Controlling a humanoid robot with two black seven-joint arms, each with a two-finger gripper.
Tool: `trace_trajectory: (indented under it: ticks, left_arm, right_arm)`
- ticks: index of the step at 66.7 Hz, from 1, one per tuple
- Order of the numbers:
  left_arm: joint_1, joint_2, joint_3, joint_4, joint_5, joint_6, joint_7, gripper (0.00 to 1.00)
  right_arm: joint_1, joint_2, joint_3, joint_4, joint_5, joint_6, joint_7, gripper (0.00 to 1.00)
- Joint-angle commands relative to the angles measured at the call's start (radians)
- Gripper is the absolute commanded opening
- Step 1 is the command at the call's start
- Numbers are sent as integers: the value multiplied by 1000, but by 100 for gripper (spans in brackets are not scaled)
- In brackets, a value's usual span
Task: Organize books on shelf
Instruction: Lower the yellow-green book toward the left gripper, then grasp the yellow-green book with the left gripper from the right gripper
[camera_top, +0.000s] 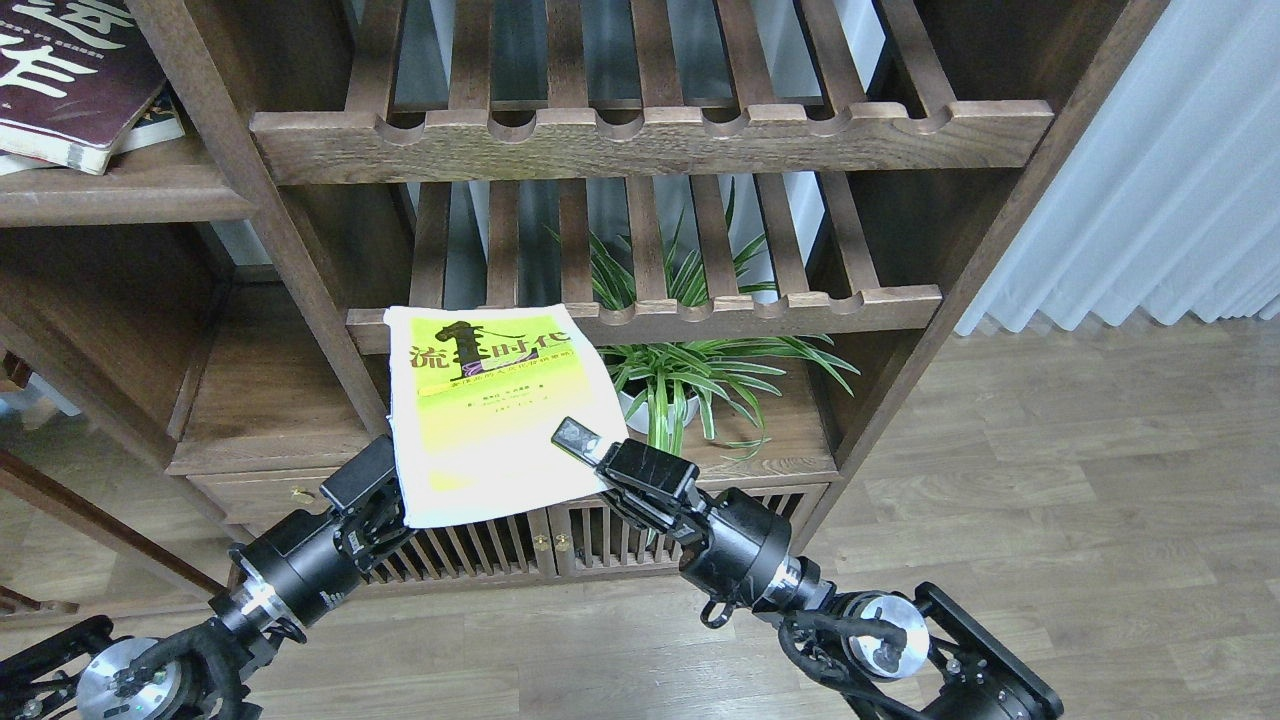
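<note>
A home living room, going by the dark wooden shelving unit, potted spider plant, wood-plank floor and pale pleated curtains.

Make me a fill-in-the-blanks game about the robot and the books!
1. Both grippers hold the book whose cover is mostly ____.
2. The maroon book lies on a shelf at the upper ____ of the picture.
3. Behind the held book stands a green ____ in a white pot.

Missing words: yellow-green; left; plant
</note>
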Motion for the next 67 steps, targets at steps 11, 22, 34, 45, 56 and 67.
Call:
trace_trajectory:
  ticks: [11, 22, 34, 45, 56, 67]
  left_arm:
    - [-7, -1, -37, -38, 1, 0, 5, 99]
    - [-1, 1, -42, -36, 10, 0, 10, 99]
    - [48, 9, -40, -36, 19, 0, 12, 99]
    - [87, 24, -40, -38, 21, 0, 10, 99]
    - [94, 33, -47, -42, 21, 0, 8, 99]
    - [94, 48, -47, -79, 21, 0, 12, 99]
  right_arm:
    - [-1, 0, -1, -5, -8, 0, -1, 1]
    - [-1, 0, -1, -15, -8, 0, -1, 1]
    - [7, 0, 14, -68, 6, 0, -1, 2]
    - [13, 0, 16, -104, 15, 0, -1, 2]
    - [14, 0, 17, -133, 15, 0, -1, 2]
    - [20, 0, 34, -177, 17, 0, -1, 2]
